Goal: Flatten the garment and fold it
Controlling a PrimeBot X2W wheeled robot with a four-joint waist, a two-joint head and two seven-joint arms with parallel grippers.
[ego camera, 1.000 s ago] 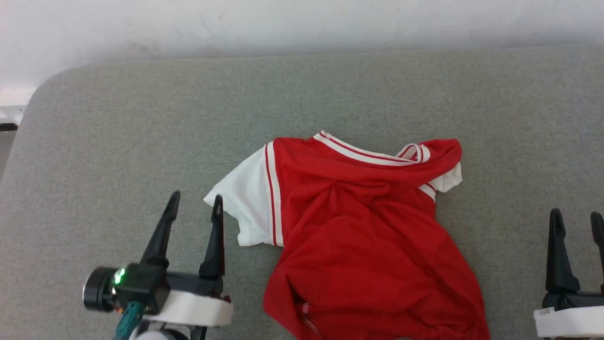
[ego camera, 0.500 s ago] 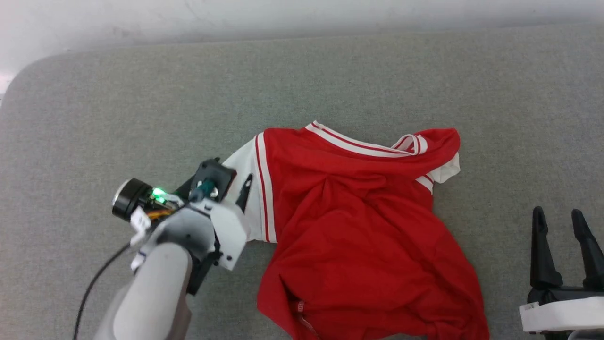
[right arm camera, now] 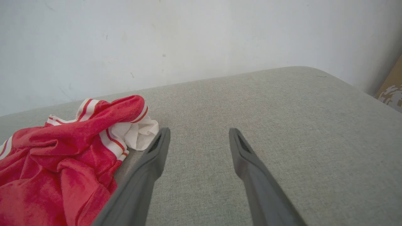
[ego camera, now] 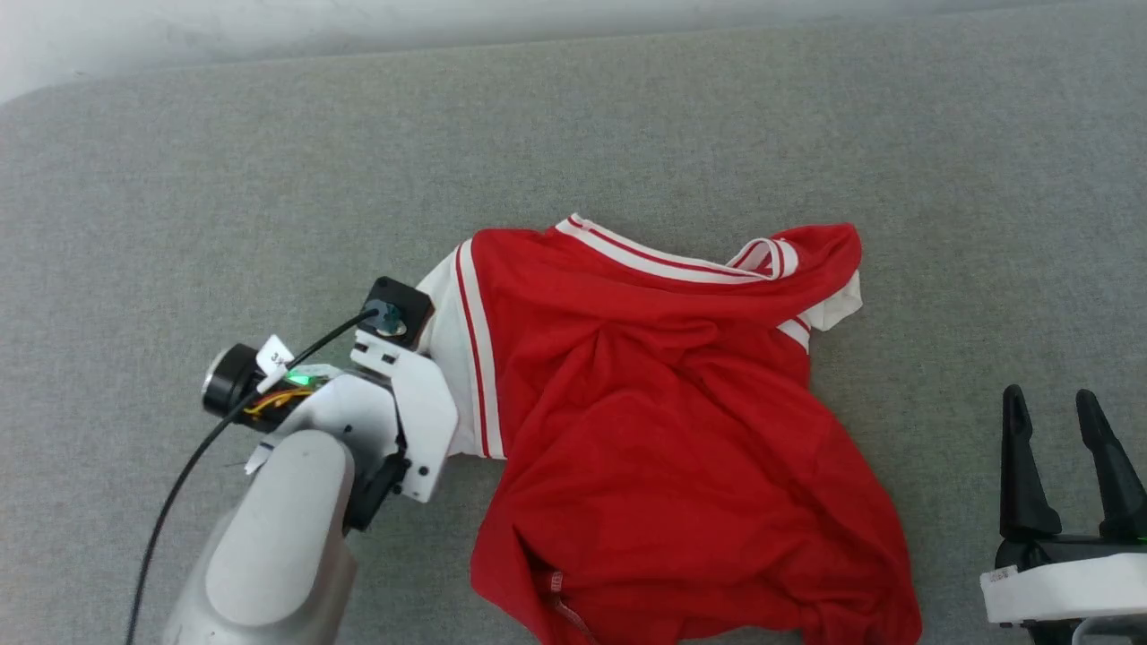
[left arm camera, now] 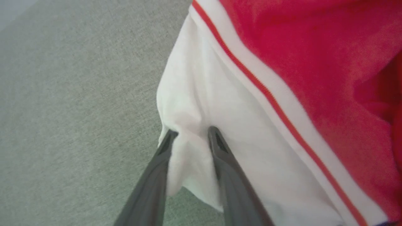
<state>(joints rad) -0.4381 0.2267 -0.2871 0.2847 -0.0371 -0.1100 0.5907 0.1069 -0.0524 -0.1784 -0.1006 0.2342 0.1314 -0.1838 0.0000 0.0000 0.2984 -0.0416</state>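
The garment [ego camera: 663, 430] is a red shirt lying crumpled on the grey cushion [ego camera: 269, 179], collar trim toward the far side and no lettering showing. Its left white sleeve [left arm camera: 220, 103] lies spread, while the other white sleeve [ego camera: 833, 309] is tucked under a red fold. In the left wrist view my left gripper [left arm camera: 191, 135] points down at the left sleeve's outer edge, narrowed onto a puckered fold of white cloth between its fingers. In the head view the pale left wrist [ego camera: 394, 403] covers those fingers. My right gripper [ego camera: 1057, 403] stands open to the right of the shirt, touching nothing.
A pale wall [ego camera: 179, 27] runs along the cushion's far edge. In the right wrist view the cushion's rounded far corner [right arm camera: 314, 70] shows, with a brown patterned thing [right arm camera: 392, 91] beyond it. Bare grey surface [right arm camera: 282, 125] lies right of the shirt.
My left arm swung forward and tipped down onto the left sleeve, and its fingers narrowed from wide open onto the cloth. The head camera tilted, shifting the picture. The right gripper stayed open.
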